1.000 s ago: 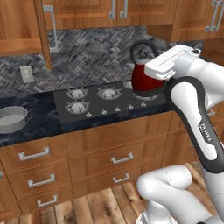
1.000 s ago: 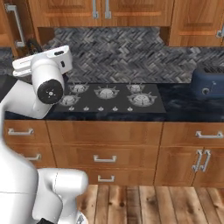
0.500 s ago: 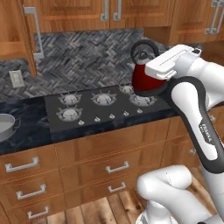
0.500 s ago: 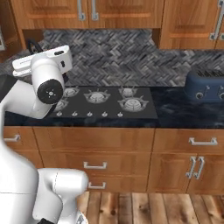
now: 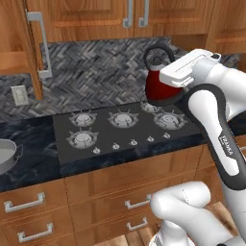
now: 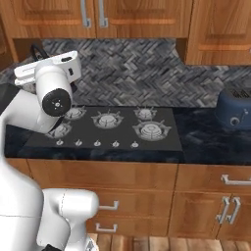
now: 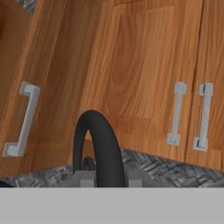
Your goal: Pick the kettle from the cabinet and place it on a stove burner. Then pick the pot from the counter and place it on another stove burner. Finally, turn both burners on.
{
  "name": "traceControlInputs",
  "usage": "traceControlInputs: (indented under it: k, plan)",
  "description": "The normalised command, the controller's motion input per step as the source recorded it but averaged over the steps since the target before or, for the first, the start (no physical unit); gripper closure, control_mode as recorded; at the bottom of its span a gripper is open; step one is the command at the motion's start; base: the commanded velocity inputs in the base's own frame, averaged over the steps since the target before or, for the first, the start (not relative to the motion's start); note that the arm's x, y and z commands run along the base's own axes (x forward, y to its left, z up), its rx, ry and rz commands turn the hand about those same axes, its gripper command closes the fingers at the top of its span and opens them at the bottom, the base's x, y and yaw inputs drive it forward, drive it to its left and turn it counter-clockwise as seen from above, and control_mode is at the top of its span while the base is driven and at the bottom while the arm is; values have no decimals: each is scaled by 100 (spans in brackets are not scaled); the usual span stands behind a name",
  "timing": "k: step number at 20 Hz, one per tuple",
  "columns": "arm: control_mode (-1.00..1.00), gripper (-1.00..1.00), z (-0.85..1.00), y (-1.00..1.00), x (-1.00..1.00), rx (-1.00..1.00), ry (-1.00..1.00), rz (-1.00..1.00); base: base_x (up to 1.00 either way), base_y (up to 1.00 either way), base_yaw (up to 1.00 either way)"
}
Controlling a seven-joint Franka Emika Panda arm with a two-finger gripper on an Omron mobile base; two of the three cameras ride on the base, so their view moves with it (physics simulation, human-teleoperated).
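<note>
Holding the kettle aloft in front of the cooktop, jaws nearly closed on its black loop handle.

I see my gripper pinching that handle between both fingertips; the red body hangs in front of the burners, not touching them; the pot sits on the black counter at far left; lettering on the forearm reads FRANKA.

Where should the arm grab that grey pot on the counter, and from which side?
Probably the pot is best taken by its rim, coming straight down from above: it is open-topped and shallow, sitting upright on the counter left of the cooktop. Its small side handle is another option. The gripper holds the kettle for now.
</note>
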Motion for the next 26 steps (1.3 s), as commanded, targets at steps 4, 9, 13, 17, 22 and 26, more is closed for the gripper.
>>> traceControlInputs:
  k: [4,9,13,17,22,26]
  plan:
    - [100,100,0,0,0,0,0,0,64,-19,8]
    - [100,100,0,0,0,0,0,0,59,-25,8]
    - [100,100,0,0,0,0,0,0,50,-27,7]
    - [100,100,0,0,0,0,0,0,45,-24,7]
    - [-100,100,0,0,3,0,0,0,26,-16,5]
    - [-100,100,-1,0,3,0,0,0,0,0,0]
